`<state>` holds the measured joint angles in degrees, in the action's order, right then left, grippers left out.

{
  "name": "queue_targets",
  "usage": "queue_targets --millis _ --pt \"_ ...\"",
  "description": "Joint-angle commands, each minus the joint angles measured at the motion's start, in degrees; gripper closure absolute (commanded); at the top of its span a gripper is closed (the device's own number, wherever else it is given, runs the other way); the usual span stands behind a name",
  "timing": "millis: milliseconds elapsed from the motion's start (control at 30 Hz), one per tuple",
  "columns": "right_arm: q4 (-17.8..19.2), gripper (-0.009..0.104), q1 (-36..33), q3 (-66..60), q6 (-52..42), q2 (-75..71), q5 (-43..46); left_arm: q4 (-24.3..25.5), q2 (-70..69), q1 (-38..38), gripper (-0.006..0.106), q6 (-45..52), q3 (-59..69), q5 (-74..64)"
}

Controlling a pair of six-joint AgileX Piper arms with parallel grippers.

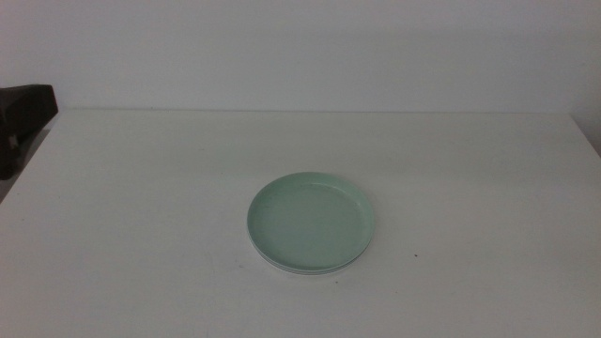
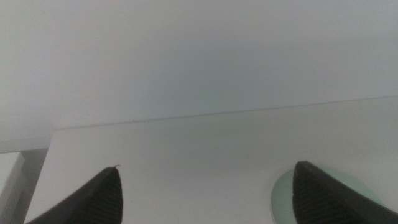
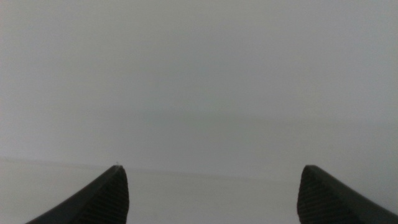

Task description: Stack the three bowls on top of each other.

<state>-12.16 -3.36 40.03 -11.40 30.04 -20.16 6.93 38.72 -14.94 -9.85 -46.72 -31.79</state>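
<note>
A dark thing [image 1: 23,117] sits at the left edge of the white surface [image 1: 141,235]. The mint green bowl [image 1: 310,220] lies in the middle, on a white rim [image 1: 299,271]. Both the left hand [image 2: 205,193] and right hand [image 3: 211,193] are wide and hold nothing. A pale wall [image 1: 300,47] stands behind.

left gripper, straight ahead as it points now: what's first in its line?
Looks free: the left gripper, open, faces bare table, then wall. The green bowl sits off to one side by one jaw. Depth unclear.
</note>
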Motion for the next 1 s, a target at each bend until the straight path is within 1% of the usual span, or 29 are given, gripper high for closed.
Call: queue_targets --millis 0,67,200,300,433,500,567,700,767,833,867,900,967 --pt "2.26 0.007 0.48 -2.26 -0.56 -0.64 0.51 -0.08 -0.18 0.10 0.007 -0.52 0.14 0.75" --pt "3.22 0.007 0.48 -3.76 -0.56 -1.06 0.51 -0.08 -0.18 0.10 0.007 -0.52 0.14 0.75" --pt "3.09 0.007 0.48 -6.64 -0.45 -3.01 0.77 -0.08 -3.53 0.10 0.007 -0.52 1.04 0.86" --pt "1.88 0.007 0.48 -10.09 -0.45 -6.34 0.85 -0.09 -8.21 0.19 0.007 -0.52 3.92 -0.81" --pt "1.63 0.007 0.48 -19.97 -0.45 -12.36 5.36 -3.00 -15.66 1.15 0.007 -0.52 14.21 0.50" --pt "1.93 0.007 0.53 -26.25 -0.45 -15.89 9.38 -3.39 -20.60 2.73 0.007 -0.52 20.11 2.88" --pt "1.25 0.007 0.53 -30.98 -0.45 -19.36 11.07 -3.39 -26.03 4.78 0.007 -0.52 26.49 7.11" --pt "0.94 0.007 0.53 -37.60 -0.45 -26.67 10.79 -4.53 -34.90 8.24 0.007 -0.52 36.17 10.19" --pt "1.48 0.007 0.53 -39.92 -0.45 -29.23 10.79 -7.70 -38.70 9.85 0.007 -0.52 40.28 9.96" --pt "1.48 0.007 0.53 -40.03 -0.45 -30.04 10.53 -9.01 -38.72 11.16 0.007 -0.52 43.34 10.24" --pt "2.14 0.007 0.53 -40.03 -0.45 -30.04 6.84 -8.90 -38.72 11.68 0.007 -0.52 44.59 10.51" --pt "2.31 0.007 0.53 -40.03 -0.45 -30.04 5.78 -8.90 -38.72 12.07 0.007 -0.52 45.48 10.82" --pt "3.24 0.007 0.63 -40.03 -0.45 -30.04 6.14 -8.90 -38.72 12.41 0.007 -0.52 46.72 12.78"
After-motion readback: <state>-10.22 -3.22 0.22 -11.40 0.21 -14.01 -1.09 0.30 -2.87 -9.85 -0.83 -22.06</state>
